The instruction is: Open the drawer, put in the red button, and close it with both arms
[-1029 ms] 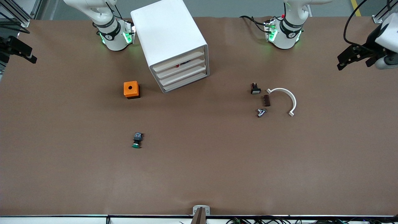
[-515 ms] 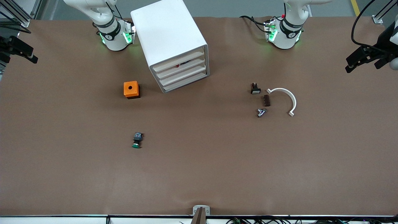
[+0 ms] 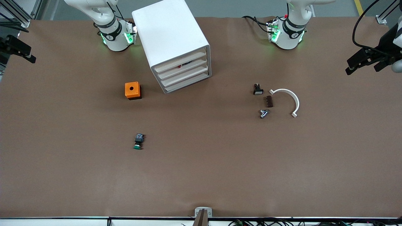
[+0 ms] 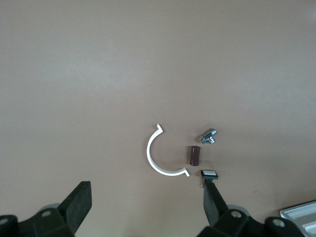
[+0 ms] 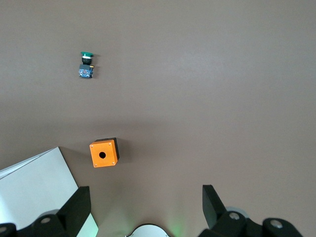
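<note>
Hovering empty with jaws spread wide, left gripper (image 3: 361, 64) sits at 3 o'clock over the counter (image 3: 201, 175), right gripper (image 3: 19, 51) at 9 o'clock. Red button (image 3: 179, 66) lies inside the drawer (image 3: 182, 67), pushed in, at 12 o'clock.

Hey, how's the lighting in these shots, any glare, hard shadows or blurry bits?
Front view: even, soft light; the cabinet casts only a faint shadow, green lamps glow on the arm bases. Left wrist view: the white arc and small parts are sharp, the left hand dark. Right wrist view: a soft shadow beside the orange box; no glare.
</note>
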Tool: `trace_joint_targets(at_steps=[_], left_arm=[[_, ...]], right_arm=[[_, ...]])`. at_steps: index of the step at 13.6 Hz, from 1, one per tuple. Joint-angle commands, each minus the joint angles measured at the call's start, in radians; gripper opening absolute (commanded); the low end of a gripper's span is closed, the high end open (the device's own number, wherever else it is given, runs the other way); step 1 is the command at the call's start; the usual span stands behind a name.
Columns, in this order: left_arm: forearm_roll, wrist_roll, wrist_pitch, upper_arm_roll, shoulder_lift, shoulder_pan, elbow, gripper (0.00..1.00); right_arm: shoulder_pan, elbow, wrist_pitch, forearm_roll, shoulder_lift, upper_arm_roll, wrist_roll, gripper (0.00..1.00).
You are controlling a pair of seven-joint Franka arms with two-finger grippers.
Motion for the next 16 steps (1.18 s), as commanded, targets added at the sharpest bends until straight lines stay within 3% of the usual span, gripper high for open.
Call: trace_joint_targets(at_steps=[1, 7, 16], left_arm=[[-0.018, 0.001, -0.015, -0.007, 0.026, 0.009, 0.026, 1.0], [-0.018, -0.004, -0.013, -0.006, 0.109, 0.009, 0.11, 1.0], [-0.018, -0.005, -0.006, -0.006, 0.135, 0.005, 0.129, 1.0]], right_arm=[[-0.004, -0.022, 0.013, 0.013, -0.025, 0.016, -0.014, 1.0], [0.01, -0.022, 0.016, 0.005, -0.027, 0.014, -0.014, 1.0], [0.004, -0.022, 0.016, -0.001, -0.027, 0.008, -0.014, 1.0]])
